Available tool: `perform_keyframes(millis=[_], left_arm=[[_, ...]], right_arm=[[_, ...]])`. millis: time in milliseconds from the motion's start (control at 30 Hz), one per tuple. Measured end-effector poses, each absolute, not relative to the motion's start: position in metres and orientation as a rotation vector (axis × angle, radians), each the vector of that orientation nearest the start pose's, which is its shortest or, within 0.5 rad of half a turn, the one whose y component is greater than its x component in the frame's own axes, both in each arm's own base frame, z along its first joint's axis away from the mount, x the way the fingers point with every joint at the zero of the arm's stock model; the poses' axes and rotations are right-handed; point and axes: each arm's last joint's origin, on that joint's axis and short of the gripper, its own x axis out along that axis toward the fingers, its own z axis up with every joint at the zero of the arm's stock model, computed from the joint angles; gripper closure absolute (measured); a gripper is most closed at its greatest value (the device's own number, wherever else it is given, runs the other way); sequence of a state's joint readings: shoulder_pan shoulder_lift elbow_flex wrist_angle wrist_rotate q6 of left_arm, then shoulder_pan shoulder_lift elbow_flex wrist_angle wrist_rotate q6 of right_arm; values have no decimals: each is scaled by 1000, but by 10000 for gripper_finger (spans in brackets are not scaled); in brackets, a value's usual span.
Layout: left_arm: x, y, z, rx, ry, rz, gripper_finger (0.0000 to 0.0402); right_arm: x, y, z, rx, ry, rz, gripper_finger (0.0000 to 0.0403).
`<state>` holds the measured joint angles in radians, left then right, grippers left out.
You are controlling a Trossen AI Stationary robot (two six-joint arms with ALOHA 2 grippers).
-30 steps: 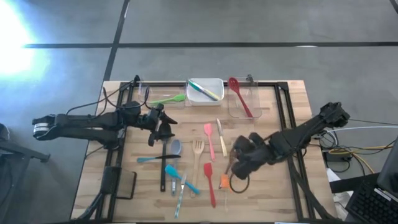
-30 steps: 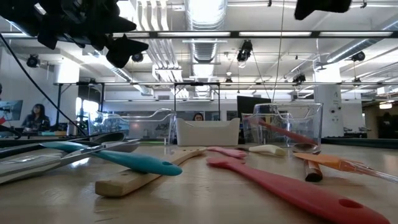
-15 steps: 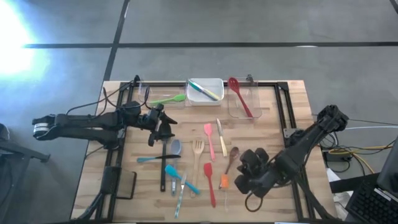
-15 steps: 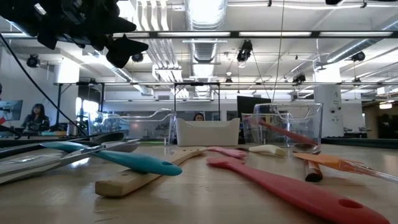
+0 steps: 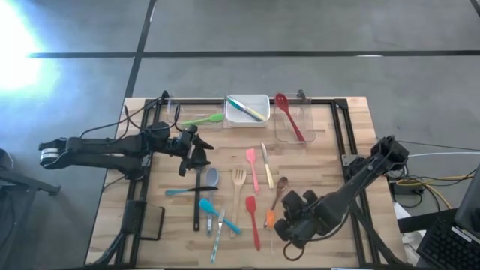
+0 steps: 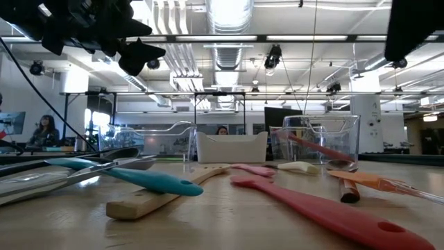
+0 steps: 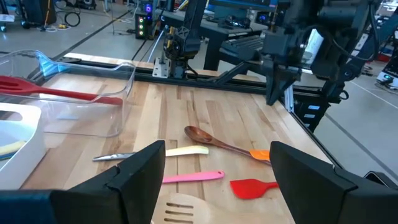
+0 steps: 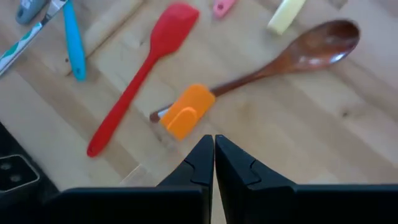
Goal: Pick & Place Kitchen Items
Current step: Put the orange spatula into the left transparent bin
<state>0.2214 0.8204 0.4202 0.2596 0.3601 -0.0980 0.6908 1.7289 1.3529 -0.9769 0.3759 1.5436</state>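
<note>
My right gripper (image 5: pixel 283 227) hangs over the near right of the table, fingers pressed together on nothing, pointing down at the orange-headed utensil (image 8: pixel 185 112) that lies across the handle end of the wooden spoon (image 8: pixel 292 56). That overlap is my worry: if I drop with the fingers together, I just shove the orange head along the wood, and if I spread them too late I could catch the spoon handle with it and drag both. The red spatula (image 8: pixel 140 78) sits just beside to the left, close enough to get nudged. A bit farther in, the wooden fork (image 5: pixel 238 187), the pink spatula (image 5: pixel 252 166) and the teal ones (image 5: pixel 214 212) crowd the middle, so any sideways sweep scatters them. My left gripper (image 7: pixel 217 180) waits above the left-middle of the table, fingers wide apart and empty; reaching in now would put the two arms in each other's way. At the far edge, a red spoon (image 5: pixel 289 116) leans in the clear tub (image 5: pixel 309 127) and the white tub (image 5: pixel 234 116) holds a couple more, while a green spatula (image 5: pixel 202 118) lies in another clear tub to its left
</note>
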Motion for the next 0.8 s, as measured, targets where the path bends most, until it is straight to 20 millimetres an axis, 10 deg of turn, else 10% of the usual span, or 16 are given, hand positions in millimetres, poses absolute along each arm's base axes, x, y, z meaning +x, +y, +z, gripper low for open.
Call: perform_keyframes(millis=[800], left_arm=[[181, 30, 242, -140, 151, -130, 111]], right_arm=[[315, 152, 241, 610, 895, -571, 225]])
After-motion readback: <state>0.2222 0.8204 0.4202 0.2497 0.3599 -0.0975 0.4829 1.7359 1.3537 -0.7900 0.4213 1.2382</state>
